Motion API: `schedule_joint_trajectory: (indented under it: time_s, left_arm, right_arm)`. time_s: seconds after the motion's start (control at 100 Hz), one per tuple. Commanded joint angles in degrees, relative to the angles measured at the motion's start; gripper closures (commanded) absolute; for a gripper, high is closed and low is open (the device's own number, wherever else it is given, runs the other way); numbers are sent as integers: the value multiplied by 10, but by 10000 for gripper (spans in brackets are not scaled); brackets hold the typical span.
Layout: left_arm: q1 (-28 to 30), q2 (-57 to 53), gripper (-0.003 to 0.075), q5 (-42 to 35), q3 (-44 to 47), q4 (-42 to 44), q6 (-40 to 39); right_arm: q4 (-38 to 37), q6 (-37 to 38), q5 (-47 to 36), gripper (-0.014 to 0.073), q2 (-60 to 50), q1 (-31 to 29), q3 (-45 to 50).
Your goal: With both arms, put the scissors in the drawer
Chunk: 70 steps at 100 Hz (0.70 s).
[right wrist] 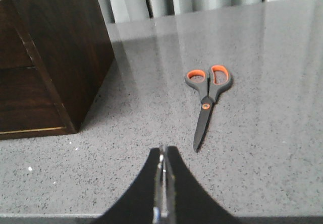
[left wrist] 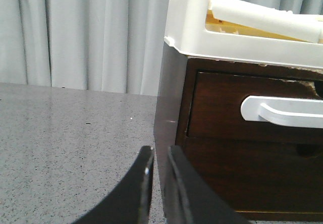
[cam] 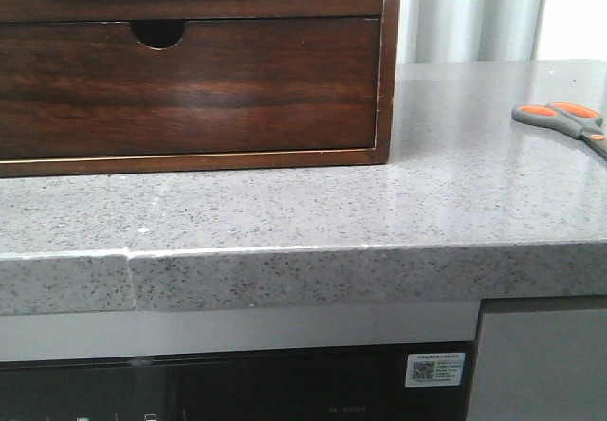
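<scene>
A: Any writing to read?

B: Only a small white sticker (cam: 435,369) with a QR code on the dark glossy panel below the counter, near right; its text is too small to make out.

A: And the surface?

B: A grey speckled stone countertop (cam: 285,212) with a seam in its near edge, towards the left. Pale pleated curtains (left wrist: 75,32) hang at the far side.

A: Where are the scissors?

B: The small scissors with grey handles, orange-lined finger loops and grey blades (right wrist: 206,98) lie flat on the counter, closed, well to the right of the dark brown wood-grain cabinet (cam: 190,80). Nothing touches them.

A: The drawer?

B: The upper dark brown wood-grain drawer front with a white handle (left wrist: 252,108) sits shut under the cabinet's white plastic top tray (left wrist: 192,27). Below it is a drawer front with a half-round finger notch (cam: 158,30).

A: The arms?

B: The left gripper (left wrist: 158,181) hovers just beside the cabinet's left corner, black fingers a narrow slit apart, holding nothing. The right gripper (right wrist: 162,183) hangs over the counter's near edge, near the scissors' blade tip, fingers seemingly pressed together, though the gap is hard to judge.
</scene>
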Motion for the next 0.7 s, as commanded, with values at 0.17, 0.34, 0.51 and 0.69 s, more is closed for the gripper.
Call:
schedule_joint_trajectory:
  time_s: [0.17,0.34,0.51,0.69]
  left_arm:
    - [-1,64,711,-61,-31,0,-2]
    - [-1,93,509,-123,-31,0,-2]
    - [-2,122,331,-211,-31,-3,-2]
    - [-2,161,393,-254,-31,171,-2]
  right_arm:
    - [7,0,-34,710,77,-3,-48]
    - [7,0,-33,710,89,-3,-46]
    - [7,0,-32,710,90,-3,-40]
    - [7,0,-32,710,90,-3,-40]
